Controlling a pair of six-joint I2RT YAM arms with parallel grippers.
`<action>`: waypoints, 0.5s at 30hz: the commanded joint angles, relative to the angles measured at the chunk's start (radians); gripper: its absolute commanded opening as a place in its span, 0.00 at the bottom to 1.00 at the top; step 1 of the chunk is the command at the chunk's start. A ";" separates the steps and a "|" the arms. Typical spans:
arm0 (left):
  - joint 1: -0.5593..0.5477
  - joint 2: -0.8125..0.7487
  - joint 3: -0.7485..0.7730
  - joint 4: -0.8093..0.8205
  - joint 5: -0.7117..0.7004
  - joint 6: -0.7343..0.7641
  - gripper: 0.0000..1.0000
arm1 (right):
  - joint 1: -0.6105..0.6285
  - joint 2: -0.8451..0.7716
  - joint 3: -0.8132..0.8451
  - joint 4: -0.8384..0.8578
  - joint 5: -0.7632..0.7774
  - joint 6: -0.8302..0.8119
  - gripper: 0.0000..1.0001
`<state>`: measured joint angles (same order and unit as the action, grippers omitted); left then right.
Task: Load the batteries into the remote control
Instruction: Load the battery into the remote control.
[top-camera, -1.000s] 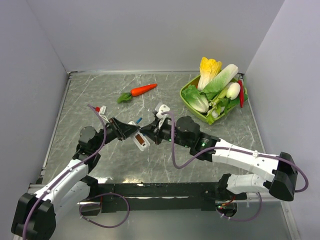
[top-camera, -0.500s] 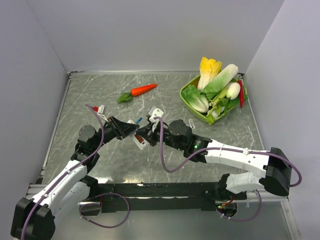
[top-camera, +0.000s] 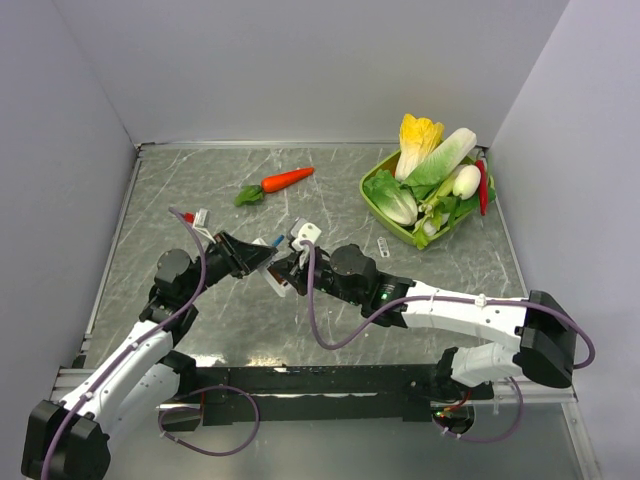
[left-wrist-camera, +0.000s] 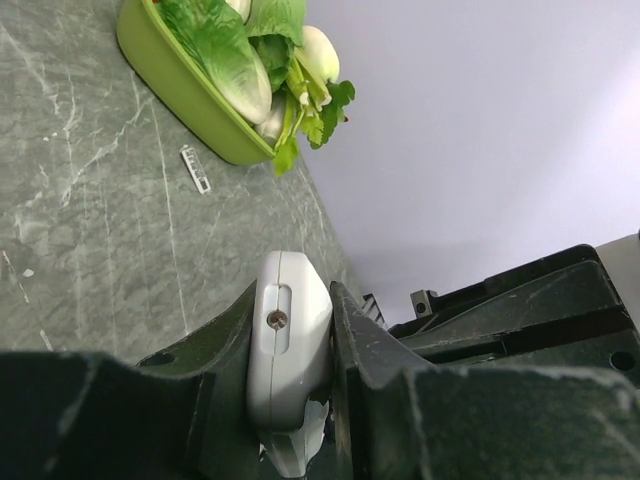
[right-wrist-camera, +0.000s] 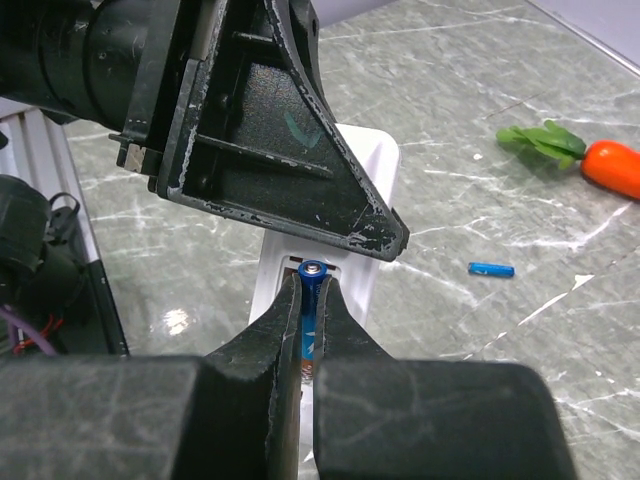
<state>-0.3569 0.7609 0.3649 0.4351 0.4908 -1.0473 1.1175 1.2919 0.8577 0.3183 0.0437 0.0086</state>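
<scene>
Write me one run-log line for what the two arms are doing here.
left gripper: shut on remote control | right gripper: shut on battery, poised at remote control | spare battery: lying on table

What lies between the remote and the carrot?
A loose battery lies on the table between the remote and the carrot, touching neither; the right wrist view shows it.
</scene>
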 joint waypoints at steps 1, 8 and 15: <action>-0.004 -0.020 0.051 0.017 -0.006 0.012 0.01 | 0.011 0.010 -0.014 0.047 0.054 -0.045 0.00; -0.004 -0.026 0.060 -0.013 -0.023 0.021 0.01 | 0.013 0.012 -0.014 0.004 0.108 -0.087 0.00; -0.004 -0.028 0.068 -0.012 -0.027 0.024 0.01 | 0.011 0.062 0.012 -0.091 0.116 -0.075 0.00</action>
<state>-0.3569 0.7605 0.3763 0.3706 0.4541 -1.0294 1.1366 1.3170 0.8459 0.3199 0.0925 -0.0509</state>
